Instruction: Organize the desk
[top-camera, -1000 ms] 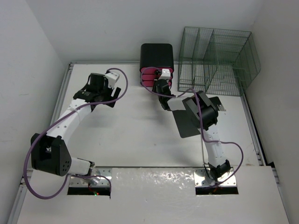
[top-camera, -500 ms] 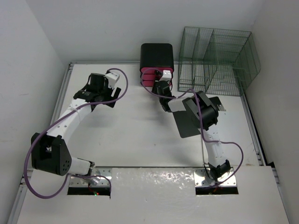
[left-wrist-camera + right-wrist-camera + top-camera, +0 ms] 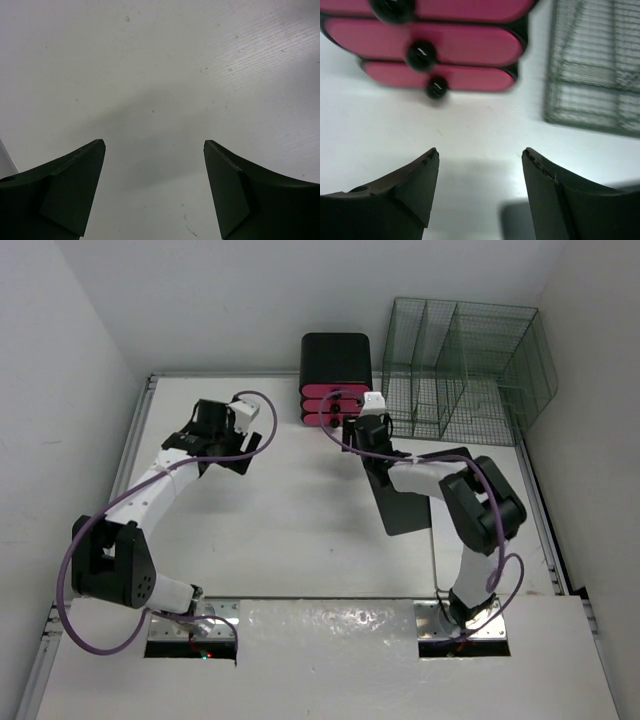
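Right gripper hangs low in front of the pink drawers, jaws apart with nothing between them. It's facing the knobs, so I'd guess it's there for the drawers, which seem shut. Left gripper is spread wide and empty over bare desk, out of the way. A wire rack crowds the drawers' right side, and a black sheet lies under the right arm.

Drawer unit: black case with three pink fronts, each with a black knob, stacked vertically. Wire rack: green mesh with upright dividers, standing just right of the drawer unit. Sheet: black, flat, lying nearer than the rack.
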Tool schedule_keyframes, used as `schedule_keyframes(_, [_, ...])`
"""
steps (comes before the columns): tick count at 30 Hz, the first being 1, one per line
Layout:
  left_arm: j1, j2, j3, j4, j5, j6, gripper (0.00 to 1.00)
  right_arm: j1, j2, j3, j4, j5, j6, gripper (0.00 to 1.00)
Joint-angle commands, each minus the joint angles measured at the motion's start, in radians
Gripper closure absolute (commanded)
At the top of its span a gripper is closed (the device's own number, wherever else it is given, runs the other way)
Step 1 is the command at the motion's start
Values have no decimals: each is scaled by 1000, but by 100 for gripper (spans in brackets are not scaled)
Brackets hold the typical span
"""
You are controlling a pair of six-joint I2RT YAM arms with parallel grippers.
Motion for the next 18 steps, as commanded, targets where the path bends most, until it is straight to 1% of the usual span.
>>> schedule_keyframes(1, [4, -1, 24, 11, 23, 11, 22, 11, -113, -43, -208, 123, -117, 34])
schedule_keyframes(2, [3, -4, 21, 11, 23, 11, 22, 16, -131, -36, -335, 146, -152, 33])
schedule_keyframes(4, [3, -7, 14, 14, 55, 11, 22, 21, -165, -28, -475, 270, -165, 32])
schedule_keyframes(5, [3, -10, 13, 14, 61, 11, 22, 39, -208, -44, -602, 314, -160, 31])
schedule_keyframes(6, [3, -9, 14, 11, 70, 8, 22, 47, -235, -64, -646, 347, -162, 31])
schedule_keyframes(7, [3, -6, 16, 10, 88, 9, 22, 54, -261, -90, -683, 392, -160, 28])
schedule_keyframes(8, [1, -4, 19, 7, 95, 8, 22, 62, -316, -148, -757, 399, -131, 25])
schedule_keyframes(11, [1, -1, 24, -4, 112, 6, 22, 62, -396, -242, -896, 347, -38, 24])
schedule_keyframes(13, [3, -1, 24, -9, 130, 5, 22, 64, -418, -278, -960, 312, 21, 24])
schedule_keyframes(17, [3, -1, 27, -19, 153, 5, 22, 64, -426, -351, -1003, 312, 73, 24])
schedule_keyframes(18, [3, 5, 28, -21, 158, 6, 22, 64, -415, -347, -1025, 321, 81, 24])
